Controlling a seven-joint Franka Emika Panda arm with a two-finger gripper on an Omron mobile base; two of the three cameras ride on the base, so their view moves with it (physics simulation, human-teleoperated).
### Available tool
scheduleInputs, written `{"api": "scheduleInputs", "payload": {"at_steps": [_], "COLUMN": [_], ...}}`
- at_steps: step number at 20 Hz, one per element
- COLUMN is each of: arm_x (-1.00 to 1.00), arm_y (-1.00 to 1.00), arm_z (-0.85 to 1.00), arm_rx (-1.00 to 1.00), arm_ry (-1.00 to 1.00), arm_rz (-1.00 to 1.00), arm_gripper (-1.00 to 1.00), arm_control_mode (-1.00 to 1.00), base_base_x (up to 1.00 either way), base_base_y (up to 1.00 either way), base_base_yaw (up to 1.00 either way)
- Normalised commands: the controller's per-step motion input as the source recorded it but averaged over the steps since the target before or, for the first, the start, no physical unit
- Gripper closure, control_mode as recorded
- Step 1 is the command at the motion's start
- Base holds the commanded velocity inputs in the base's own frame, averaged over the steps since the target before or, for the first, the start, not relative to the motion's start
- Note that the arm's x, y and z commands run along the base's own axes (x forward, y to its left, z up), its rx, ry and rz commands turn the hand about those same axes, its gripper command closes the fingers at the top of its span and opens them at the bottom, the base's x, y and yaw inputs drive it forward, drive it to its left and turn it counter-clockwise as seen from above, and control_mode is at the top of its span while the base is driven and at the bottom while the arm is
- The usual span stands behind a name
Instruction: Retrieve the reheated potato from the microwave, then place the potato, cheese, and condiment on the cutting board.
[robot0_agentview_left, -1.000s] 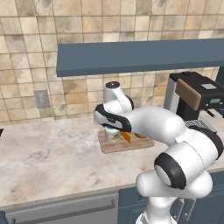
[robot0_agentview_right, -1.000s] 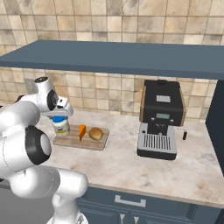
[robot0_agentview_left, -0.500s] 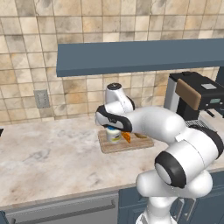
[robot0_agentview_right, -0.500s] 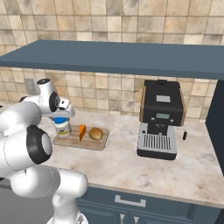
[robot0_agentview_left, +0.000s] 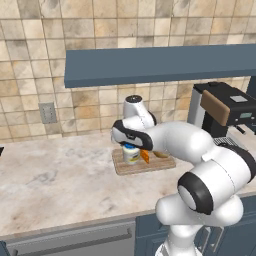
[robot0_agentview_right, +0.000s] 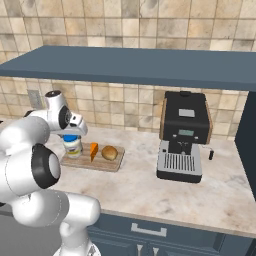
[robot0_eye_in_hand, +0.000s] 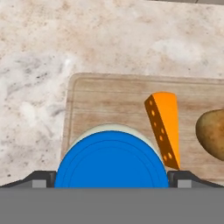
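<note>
Now the three items lie together on the cutting board (robot0_agentview_right: 107, 164), which sits on the counter (robot0_agentview_right: 150, 190) toward its back edge, well to the left of the coffee machine (robot0_agentview_right: 184, 135). Going left to right on the board: the condiment (robot0_agentview_right: 73, 145) stands upright at the left end, the cheese (robot0_agentview_right: 93, 151) stands on edge just beside it, and the potato (robot0_agentview_right: 109, 152) rests near the right end, apart from the cheese. The claw (robot0_eye_in_hand: 112, 177) hangs directly over the jar's blue lid with its jaws closed in, one tip on each side of the lid and both pressing it, so the jar looks held rather than released. Judged from this, the placing is not yet done and the step in hand is settling the jar on the board. To do it well, the arm should keep its grip until the jar is settled on the board, then open the jaws and lift straight up along the jar's axis until the tips clear the lid; any sideways drift could tip the jar against the cheese beside it. Compared with a second ago, the hand sits at about the same height over the jar in both base views, while the jar, cheese and potato rest on the board in the same places.
</note>
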Motion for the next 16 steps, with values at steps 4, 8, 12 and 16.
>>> {"api": "scheduleInputs", "payload": {"at_steps": [4,8,12,16], "arm_x": [0.0,0.0,0.0,0.0], "arm_y": [0.0,0.0,0.0,0.0], "arm_z": [-0.03,-0.04,-0.03,-0.02], "arm_rx": [0.05,0.04,0.01,0.01], "arm_ry": [0.0,0.0,0.0,0.0], "arm_rz": [0.0,0.0,0.0,0.0], "arm_gripper": [1.0,1.0,-1.0,-1.0], "arm_control_mode": [-1.0,-1.0,-1.0,-1.0], "base_base_x": [0.0,0.0,0.0,0.0], "base_base_y": [0.0,0.0,0.0,0.0], "base_base_yaw": [0.0,0.0,0.0,0.0]}}
